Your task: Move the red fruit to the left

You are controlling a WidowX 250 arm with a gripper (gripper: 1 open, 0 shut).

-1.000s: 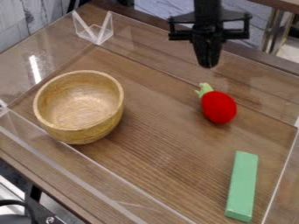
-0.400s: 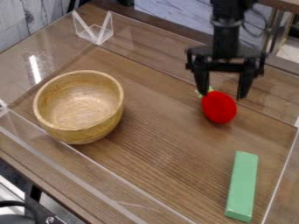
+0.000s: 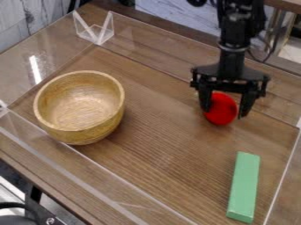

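The end effector [image 3: 223, 102] is open around the red fruit [image 3: 220, 109]. Next, it should squeeze, then go left.

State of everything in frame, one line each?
Pincer: open, fingers lowered around the red fruit
Red fruit: on the table, between the fingers
Wooden bowl: upright, nothing visible inside
Green block: lying flat
Table: bearing fruit, bowl, block

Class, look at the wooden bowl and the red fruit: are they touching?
Apart: the camera view shows bare tabletop between the wooden bowl and the red fruit.
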